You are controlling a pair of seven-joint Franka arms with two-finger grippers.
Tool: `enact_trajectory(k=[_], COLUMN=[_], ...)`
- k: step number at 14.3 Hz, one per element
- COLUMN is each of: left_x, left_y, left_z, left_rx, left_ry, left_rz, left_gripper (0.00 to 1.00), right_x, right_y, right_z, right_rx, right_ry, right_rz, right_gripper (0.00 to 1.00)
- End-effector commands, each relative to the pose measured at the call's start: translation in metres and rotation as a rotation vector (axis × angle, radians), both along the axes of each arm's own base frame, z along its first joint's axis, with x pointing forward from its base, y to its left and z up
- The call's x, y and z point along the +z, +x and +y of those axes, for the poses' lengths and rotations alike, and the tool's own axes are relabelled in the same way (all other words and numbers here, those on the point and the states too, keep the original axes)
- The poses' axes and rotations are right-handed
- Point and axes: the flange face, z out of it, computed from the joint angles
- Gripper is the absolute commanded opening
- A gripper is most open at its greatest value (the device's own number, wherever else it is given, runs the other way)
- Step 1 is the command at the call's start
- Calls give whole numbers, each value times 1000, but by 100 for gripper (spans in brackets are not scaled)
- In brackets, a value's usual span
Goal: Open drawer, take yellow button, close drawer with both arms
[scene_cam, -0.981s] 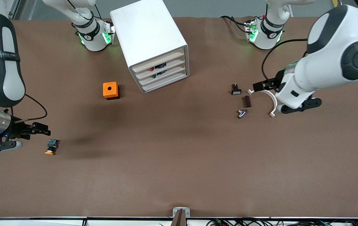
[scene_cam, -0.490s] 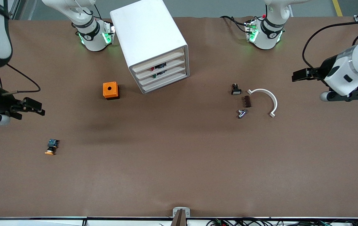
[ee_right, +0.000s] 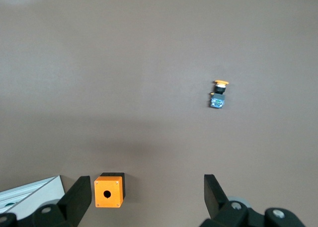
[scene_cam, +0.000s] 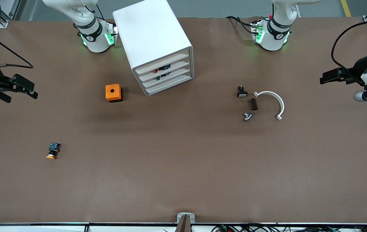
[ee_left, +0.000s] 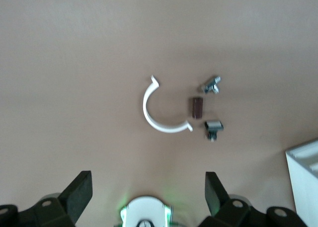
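— Where are the two grippers?

— The right gripper [scene_cam: 25,87] hangs over the bare table at the right arm's end, fingers spread and holding nothing. The left gripper [scene_cam: 330,76] is over the left arm's end, also spread wide and empty.

— And the button?

— The button [scene_cam: 52,150] lies on its side on the brown table [scene_cam: 183,167], toward the right arm's end and nearer the front camera than the orange cube [scene_cam: 113,92]. Its orange cap points toward the camera — the black-and-blue body away from it. Nothing touches it.

— The drawer?

— The drawer [scene_cam: 162,62], topmost of four in the white cabinet [scene_cam: 148,32], sits flush with the three below it, closed. The cube stands just beside the cabinet.

— Anything else?

— Toward the left arm's end: a white curved clip [scene_cam: 272,103], a small brown block [scene_cam: 253,104], a metal piece [scene_cam: 248,116] and a black-and-white piece [scene_cam: 241,91], clustered close together.
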Motion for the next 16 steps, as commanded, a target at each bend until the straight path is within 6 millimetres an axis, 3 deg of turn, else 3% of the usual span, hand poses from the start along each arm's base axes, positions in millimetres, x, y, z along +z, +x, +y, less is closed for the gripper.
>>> enact_trajectory(k=[1, 5, 9, 16], left_x=[5, 14, 36, 41], left_y=[-5, 1, 5, 5], left_z=[-3, -2, 3, -7], left_rx=[-28, -40, -18, -25], left_ry=[42, 91, 75, 65], left_rz=[-85, -137, -184, -190], left_gripper=[100, 100, 100, 100], right_x=[29, 54, 50, 54], right_y=[-7, -15, -17, -16], right_z=[-4, -8, -11, -8], right_rx=[-33, -92, -100, -77], right_ry=[-22, -29, -65, -91], right_rz=[-15, 15, 44, 33], right_gripper=[100, 100, 100, 100])
